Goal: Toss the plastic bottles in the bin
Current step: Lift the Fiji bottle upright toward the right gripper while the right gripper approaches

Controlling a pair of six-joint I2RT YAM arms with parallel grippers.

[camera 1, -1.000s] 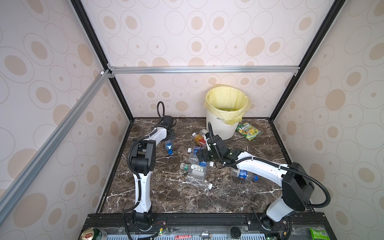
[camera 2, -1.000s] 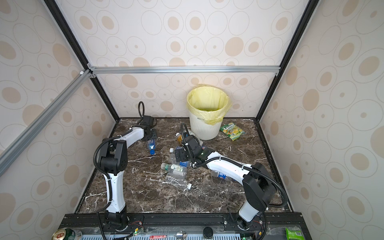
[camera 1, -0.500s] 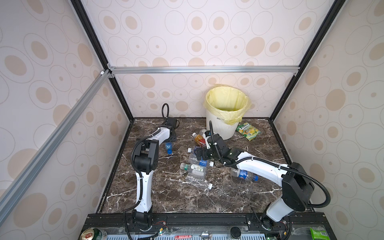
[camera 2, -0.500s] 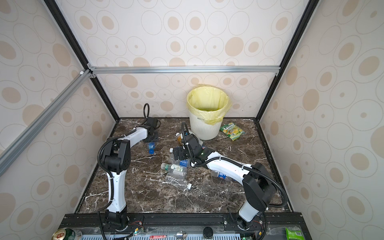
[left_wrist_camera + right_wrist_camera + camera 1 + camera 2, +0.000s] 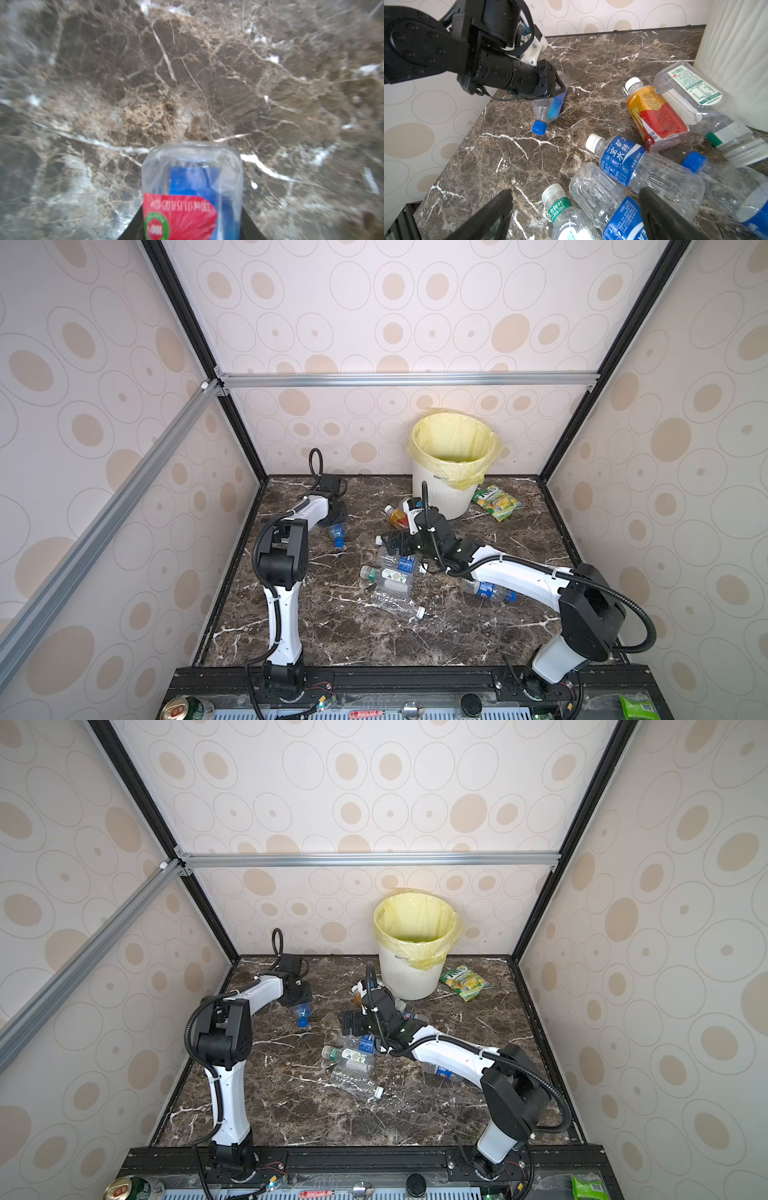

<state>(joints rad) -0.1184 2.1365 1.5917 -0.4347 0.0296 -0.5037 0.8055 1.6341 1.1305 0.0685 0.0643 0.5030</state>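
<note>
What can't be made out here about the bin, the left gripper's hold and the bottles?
- Inside the bin: both top views show only shadow within the yellow liner.
- left gripper on the blue-capped bottle: left wrist view cuts the fingers off at its edge, top views show them over the bottle; it is clamped, how firmly is unclear.
- bottle under the right forearm: label partly covered in both top views.

Finding: both top views are mounted high above my front edge and face the back wall (image 5: 374,323). They stand far enough off to take in the whole tabletop (image 5: 332,635) and the bin (image 5: 449,502), and they share nearly the same scene. My left wrist camera looks straight onto the tabletop at very close range, with a clear bottle (image 5: 193,187) right before the lens. My right wrist camera looks low across the bottle pile (image 5: 623,158) toward my left arm (image 5: 425,52), with my right fingers (image 5: 488,218) in the foreground.
</note>
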